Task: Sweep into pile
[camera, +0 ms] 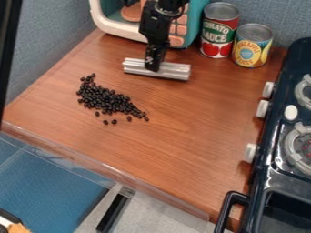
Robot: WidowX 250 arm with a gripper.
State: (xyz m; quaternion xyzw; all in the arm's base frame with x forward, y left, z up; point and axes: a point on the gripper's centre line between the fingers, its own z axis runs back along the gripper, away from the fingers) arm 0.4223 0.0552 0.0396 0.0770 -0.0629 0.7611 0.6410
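gripper (155,65), upper centre: i have it clamped on the middle of a silver bar (176,70). black beans (104,98), left of centre: a loose cluster on the table (176,141), apart from the bar.

Blk arm (156,28) downward, nr top ctr

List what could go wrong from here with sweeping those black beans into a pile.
The metal bar is held near its middle by the gripper, so it might twist against the beans and let some slip past its ends.
A few loose beans lie apart from the main scatter; a hasty stroke could miss them or roll them farther off.
A wide swing might bump the tomato sauce can.
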